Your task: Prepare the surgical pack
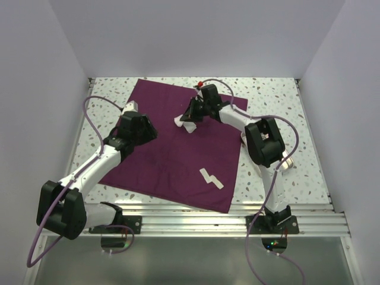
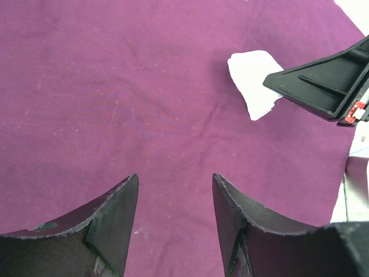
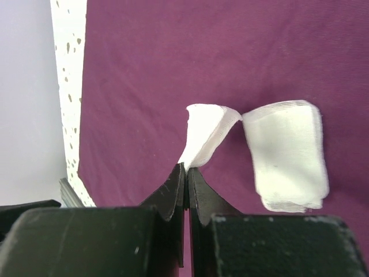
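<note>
Purple cloth lies flat; right hand pinches a gauze square beside another gauze pad, left hand spread.

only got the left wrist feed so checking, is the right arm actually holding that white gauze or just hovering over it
observer: holding it, the right arm's fingers are shut on one corner of the gauze.
operator: just that one piece
observer: no, a second gauze square lies on the cloth right beside it.
operator: anything else on the cloth
observer: two white strips near the front edge, clear of both arms.
</note>
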